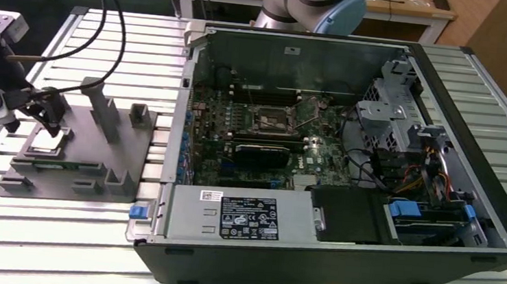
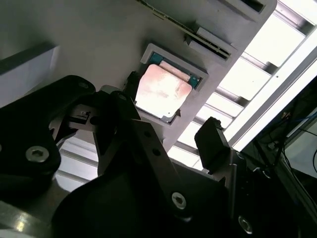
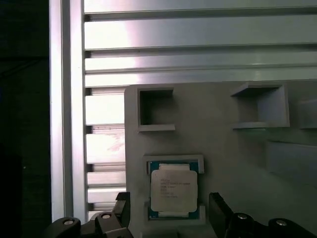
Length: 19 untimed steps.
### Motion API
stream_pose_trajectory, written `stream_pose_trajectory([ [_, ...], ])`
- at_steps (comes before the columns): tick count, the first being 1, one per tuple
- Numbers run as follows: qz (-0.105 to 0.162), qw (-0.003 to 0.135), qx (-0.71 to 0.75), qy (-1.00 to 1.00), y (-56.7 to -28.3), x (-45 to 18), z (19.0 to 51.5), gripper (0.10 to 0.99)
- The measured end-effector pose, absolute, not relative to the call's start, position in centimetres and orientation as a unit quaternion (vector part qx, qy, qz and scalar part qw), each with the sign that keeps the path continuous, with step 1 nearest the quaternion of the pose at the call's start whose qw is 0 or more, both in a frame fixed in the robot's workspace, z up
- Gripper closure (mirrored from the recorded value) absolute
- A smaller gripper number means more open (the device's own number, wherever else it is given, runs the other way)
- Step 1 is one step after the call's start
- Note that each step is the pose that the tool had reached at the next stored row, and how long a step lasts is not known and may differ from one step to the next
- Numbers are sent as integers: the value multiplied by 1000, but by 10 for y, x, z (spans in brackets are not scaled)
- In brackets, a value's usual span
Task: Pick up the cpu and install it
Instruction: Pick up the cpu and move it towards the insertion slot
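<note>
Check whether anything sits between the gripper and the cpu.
Nothing visible does. The cpu lies uncovered in its recess on the grey fixture, and the open gripper straddles it, one finger on each side.

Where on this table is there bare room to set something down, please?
In the exterior view, the table slats in front of the grey fixture and behind it are free. Crowded: the computer case and the fixture, where the open claw flanks the cpu.

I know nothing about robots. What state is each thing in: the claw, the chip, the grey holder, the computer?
gripper: open, one finger on either side of the cpu.
cpu: lying flat in its recess in the grey fixture, not lifted.
grey fixture: flat on the slatted table.
computer case: side open, boards exposed.
</note>
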State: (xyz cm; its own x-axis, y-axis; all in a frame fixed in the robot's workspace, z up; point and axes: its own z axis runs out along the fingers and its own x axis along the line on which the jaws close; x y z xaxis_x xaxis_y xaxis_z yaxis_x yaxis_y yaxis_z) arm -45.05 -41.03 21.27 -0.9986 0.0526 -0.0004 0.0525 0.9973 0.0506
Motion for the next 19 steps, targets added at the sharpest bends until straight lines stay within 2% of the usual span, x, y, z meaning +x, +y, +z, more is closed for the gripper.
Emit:
stream_pose_trajectory([
  [5, 4, 1, 26, 1000, -408, -451, 209, 357],
  [19, 9, 2, 26, 1000, -406, -450, 192, 357],
])
